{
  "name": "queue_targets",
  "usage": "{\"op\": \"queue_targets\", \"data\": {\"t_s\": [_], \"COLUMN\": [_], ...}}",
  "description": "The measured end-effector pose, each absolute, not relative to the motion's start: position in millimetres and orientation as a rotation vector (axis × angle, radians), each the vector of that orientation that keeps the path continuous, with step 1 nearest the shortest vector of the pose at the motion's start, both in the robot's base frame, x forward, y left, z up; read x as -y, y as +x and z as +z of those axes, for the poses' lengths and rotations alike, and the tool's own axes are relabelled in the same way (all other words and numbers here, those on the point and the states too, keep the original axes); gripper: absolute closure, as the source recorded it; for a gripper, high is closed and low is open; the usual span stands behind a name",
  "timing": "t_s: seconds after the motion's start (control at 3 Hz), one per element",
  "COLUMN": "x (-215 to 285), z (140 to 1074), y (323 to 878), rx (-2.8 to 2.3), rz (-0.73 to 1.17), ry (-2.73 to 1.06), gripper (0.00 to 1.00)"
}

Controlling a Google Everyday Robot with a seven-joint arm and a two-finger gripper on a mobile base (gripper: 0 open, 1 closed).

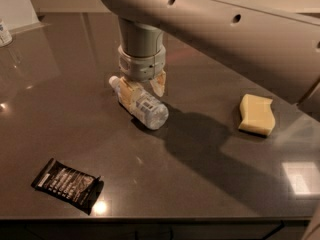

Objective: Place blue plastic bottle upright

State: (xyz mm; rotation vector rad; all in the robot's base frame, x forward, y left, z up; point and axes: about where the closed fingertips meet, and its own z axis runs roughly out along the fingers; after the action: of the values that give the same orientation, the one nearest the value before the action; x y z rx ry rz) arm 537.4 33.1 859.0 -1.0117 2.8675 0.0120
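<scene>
The blue plastic bottle (pixel 144 106) lies on its side on the dark table (pixel 200 184), left of centre. Its white cap (pixel 114 81) points to the back left and its clear base to the front right. My gripper (pixel 145 87) comes straight down from the arm above and straddles the bottle near its cap end. One pale fingertip (pixel 131 92) touches the bottle and the other (pixel 159 83) hangs clear of it. The jaws are part open and closing on the bottle, which still rests on the table.
A yellow sponge (pixel 256 115) lies to the right. A black printed snack packet (pixel 66 183) lies at the front left near the table's front edge. A stubby white container (pixel 4 33) stands at the far left edge.
</scene>
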Motion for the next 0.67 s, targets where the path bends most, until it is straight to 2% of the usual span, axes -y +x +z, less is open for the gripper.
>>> {"op": "queue_targets", "data": {"t_s": [0.67], "x": [-22], "z": [893], "y": [535], "rx": [-2.802], "rz": [0.048], "ry": [-1.005], "gripper": [0.88]}}
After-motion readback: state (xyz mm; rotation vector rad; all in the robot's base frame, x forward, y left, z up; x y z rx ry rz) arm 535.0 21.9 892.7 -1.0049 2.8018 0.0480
